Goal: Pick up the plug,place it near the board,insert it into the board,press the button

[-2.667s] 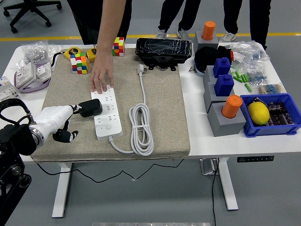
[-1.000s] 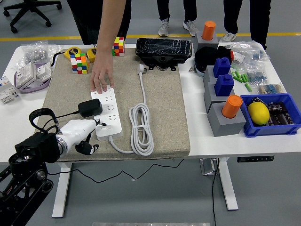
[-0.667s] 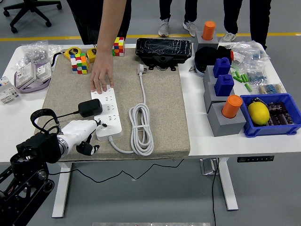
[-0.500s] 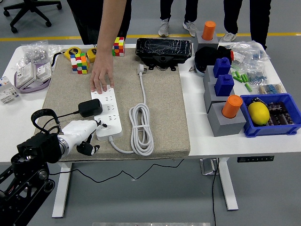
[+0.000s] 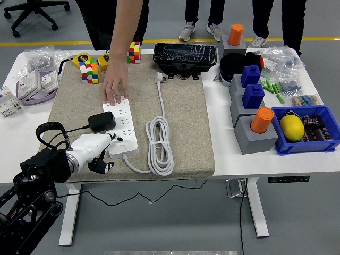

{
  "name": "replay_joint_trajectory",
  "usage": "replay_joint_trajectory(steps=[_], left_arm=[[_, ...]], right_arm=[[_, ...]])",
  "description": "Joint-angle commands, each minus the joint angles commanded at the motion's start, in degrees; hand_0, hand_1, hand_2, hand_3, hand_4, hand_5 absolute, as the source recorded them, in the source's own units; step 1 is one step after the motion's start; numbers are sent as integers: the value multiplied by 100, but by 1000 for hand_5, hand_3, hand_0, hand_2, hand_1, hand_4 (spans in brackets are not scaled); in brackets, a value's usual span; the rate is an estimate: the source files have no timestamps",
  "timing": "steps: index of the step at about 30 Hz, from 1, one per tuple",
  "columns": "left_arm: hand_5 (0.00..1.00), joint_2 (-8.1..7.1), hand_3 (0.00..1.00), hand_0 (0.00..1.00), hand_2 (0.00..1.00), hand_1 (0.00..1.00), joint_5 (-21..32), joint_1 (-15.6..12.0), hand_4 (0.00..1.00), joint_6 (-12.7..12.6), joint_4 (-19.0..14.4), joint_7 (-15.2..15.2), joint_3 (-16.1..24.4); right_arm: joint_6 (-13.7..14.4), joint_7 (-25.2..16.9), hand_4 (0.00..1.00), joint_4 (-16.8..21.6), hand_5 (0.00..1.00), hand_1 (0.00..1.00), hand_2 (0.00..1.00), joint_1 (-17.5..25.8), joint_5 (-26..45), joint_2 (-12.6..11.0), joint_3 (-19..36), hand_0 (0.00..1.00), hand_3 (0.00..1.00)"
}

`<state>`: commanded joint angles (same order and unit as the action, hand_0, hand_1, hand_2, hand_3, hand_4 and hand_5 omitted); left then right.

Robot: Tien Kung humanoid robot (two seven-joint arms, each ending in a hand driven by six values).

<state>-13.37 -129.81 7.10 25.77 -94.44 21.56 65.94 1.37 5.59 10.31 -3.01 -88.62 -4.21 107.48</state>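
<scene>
Left arm enters from lower left corner, black forearm angled up and right over the near table edge. Left hand point(image 5: 95, 149) white, low over the surface, one finger extended rightward, remaining fingers curled under; holds nothing. Right arm out of frame. Person's hand point(image 5: 116, 87) at far side: palm down, fingers flat and pointing toward robot, forearm vertical.

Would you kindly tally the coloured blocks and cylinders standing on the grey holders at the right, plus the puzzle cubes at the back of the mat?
Orange cylinders: 2
Dark blue blocks: 2
Multicoloured puzzle cubes: 2
Total: 6
</scene>
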Motion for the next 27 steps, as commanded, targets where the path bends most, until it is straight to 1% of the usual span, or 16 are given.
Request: replay_joint_trajectory(steps=[5,16,27], left_arm=[[2,-6,879,169,142,45,17,-14,654,36,1,9,-31],[2,4,879,167,142,45,8,-20,652,3,82,-16,-47],[2,9,878,167,141,45,40,-1,654,26,191,-26,-220]], right_arm=[[1,-1,998,0,998,715,714,2,2,-3,0,793,761],[1,-5,998,0,998,715,714,-3,-3,-10,3,793,761],[5,-4,998,0,998,715,714,-16,9,-21,0,794,761]])
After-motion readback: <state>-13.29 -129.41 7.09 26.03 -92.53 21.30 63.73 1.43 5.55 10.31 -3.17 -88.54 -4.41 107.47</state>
